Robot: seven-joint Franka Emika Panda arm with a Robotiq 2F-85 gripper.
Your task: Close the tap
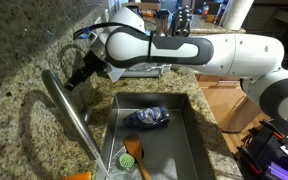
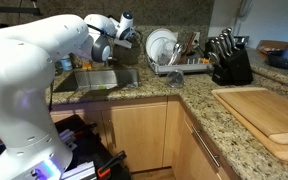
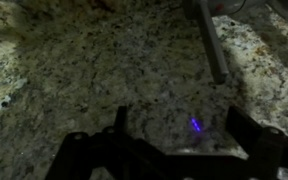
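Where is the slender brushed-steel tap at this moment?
In an exterior view the slender brushed-steel tap slants over the speckled granite counter, at the image-left edge of the steel sink, just below the robot's black hand.

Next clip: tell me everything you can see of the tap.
The tap is a long, slender brushed-steel tube, seen slanting across the granite counter toward the sink. No water flow can be made out. The open claw hovers by its upper end; contact cannot be judged. Its lever is distinguishable in the wrist view.
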